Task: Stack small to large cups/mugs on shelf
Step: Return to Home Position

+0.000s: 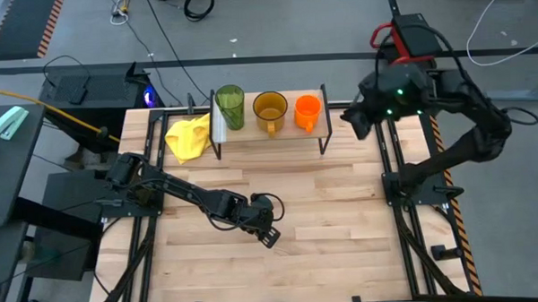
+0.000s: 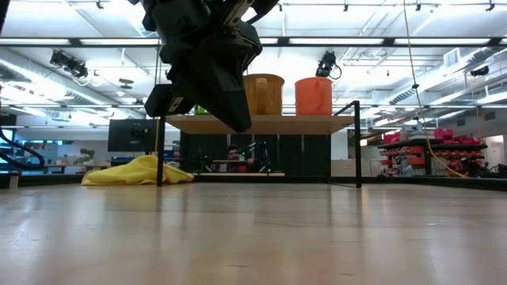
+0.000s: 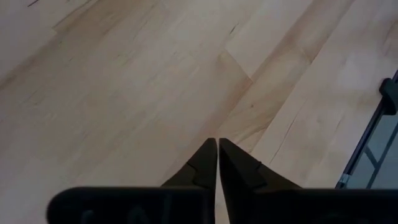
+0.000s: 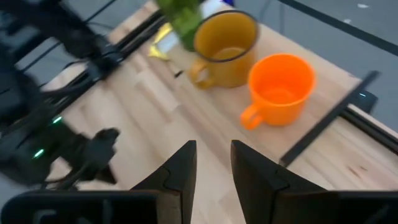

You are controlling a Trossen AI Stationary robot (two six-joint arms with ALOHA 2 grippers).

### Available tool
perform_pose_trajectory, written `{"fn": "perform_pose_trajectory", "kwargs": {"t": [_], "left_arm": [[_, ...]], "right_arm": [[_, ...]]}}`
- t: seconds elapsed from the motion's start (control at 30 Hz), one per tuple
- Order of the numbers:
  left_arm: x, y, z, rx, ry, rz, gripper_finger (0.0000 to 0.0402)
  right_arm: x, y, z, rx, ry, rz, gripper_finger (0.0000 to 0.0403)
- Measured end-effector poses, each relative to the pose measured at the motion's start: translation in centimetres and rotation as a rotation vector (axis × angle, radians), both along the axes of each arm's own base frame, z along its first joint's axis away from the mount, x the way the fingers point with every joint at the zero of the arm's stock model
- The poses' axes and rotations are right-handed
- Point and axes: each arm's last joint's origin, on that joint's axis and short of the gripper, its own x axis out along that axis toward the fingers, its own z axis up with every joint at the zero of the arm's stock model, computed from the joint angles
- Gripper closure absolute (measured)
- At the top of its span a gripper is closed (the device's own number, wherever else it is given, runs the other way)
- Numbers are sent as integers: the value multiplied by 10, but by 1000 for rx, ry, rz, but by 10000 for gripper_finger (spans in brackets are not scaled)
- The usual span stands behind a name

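Three vessels stand upright in a row on the shelf (image 1: 268, 133) at the table's far edge: the green tumbler (image 1: 230, 106) on the left, the yellow-brown mug (image 1: 270, 109) in the middle, the orange mug (image 1: 307, 112) on the right. My left gripper (image 1: 272, 236) is shut and empty, hovering over the table's middle; it also shows in the left wrist view (image 3: 217, 149). My right gripper (image 1: 349, 121) hangs raised just right of the shelf, open and empty (image 4: 214, 155), facing the orange mug (image 4: 278, 90) and the yellow-brown mug (image 4: 225, 48).
A yellow cloth (image 1: 189, 138) lies crumpled on the table left of the shelf, against its left legs. In the low view my left arm (image 2: 206, 71) hides most of the tumbler. Bare wooden tabletop (image 1: 325, 212) lies in front of the shelf.
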Motion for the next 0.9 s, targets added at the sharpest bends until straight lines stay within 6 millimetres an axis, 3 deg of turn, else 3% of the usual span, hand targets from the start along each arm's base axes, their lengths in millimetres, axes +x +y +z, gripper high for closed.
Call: {"fn": "perform_pose_trajectory", "kwargs": {"t": [0.27,0.43,0.53,0.67,0.9], "left_arm": [[2,-1,2,-11,-31,1,374],[15,-8,17,-20,-245,-156,380],[18,-9,39,-9,-411,-223,379],[8,2,77,68,-541,-262,372],[-37,26,150,340,-716,-221,368]], "right_arm": [[-12,27,2,35,-5,131,297],[-13,41,2,55,-14,201,296],[-13,49,5,53,-48,256,297],[-17,59,15,7,-155,325,297],[-33,72,36,-82,-373,418,296]]}}
